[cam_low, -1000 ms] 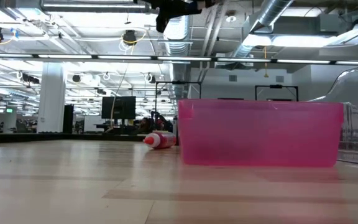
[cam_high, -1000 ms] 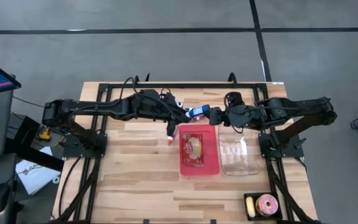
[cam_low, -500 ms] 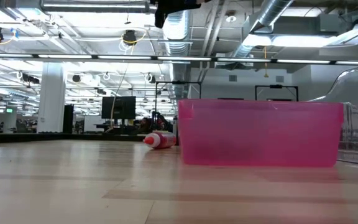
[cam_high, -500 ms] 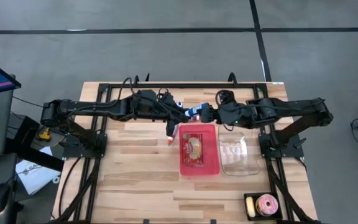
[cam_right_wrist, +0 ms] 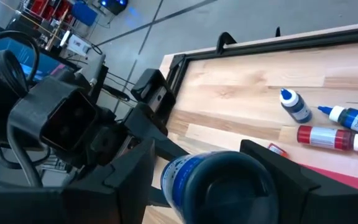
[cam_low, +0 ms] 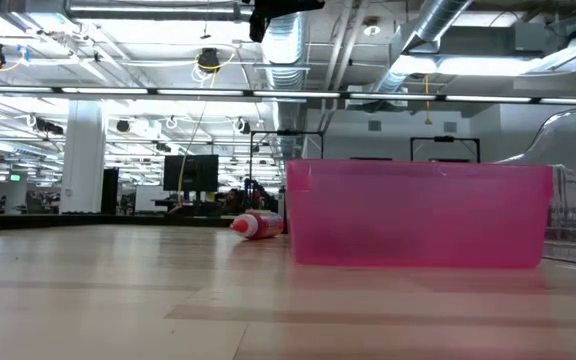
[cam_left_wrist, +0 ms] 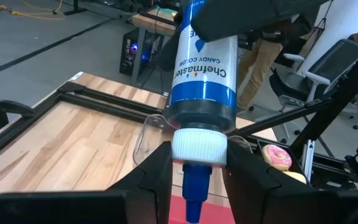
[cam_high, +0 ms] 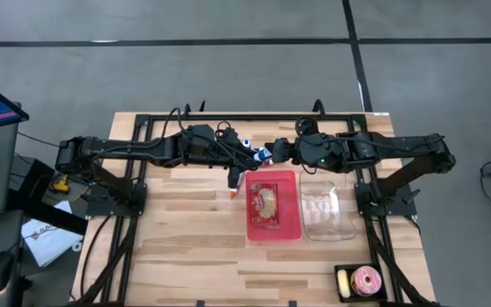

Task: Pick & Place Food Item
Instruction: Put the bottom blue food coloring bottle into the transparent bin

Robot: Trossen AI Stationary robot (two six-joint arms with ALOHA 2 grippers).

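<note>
A blue "candy color" bottle (cam_left_wrist: 202, 68) with a white cap hangs in the air over the table's far middle (cam_high: 264, 154), just beyond the red bin (cam_high: 292, 228). The bin holds a packaged food item (cam_high: 266, 199). My left gripper (cam_left_wrist: 197, 155) (cam_high: 256, 157) is shut on the bottle's cap end. My right gripper (cam_right_wrist: 219, 180) (cam_high: 274, 152) comes from the right and is open. Its fingers (cam_right_wrist: 132, 180) stand on either side of the bottle's base end (cam_right_wrist: 225, 177). Whether they touch the bottle, I cannot tell. My left gripper pinches the bottle's white cap (cam_left_wrist: 199, 148) between its two fingers, one on each side. The fingers come about level from the table's left and lie along the bottle. The bottle is lifted clear, its blue nozzle toward my left wrist and its base toward my right gripper.
A red bottle (cam_high: 233, 181) (cam_low: 258, 225) lies on the table left of the bin, with two small blue bottles (cam_right_wrist: 297, 106) (cam_right_wrist: 353, 118) beside it. A clear container (cam_high: 326, 213) stands right of the bin. A doughnut in a tray (cam_high: 363, 280) sits at the near right corner.
My right gripper has moved toward the table's left, up to the base end of the bottle, so that its fingers now stand around that end. The bottle and my left gripper have stayed in place.
</note>
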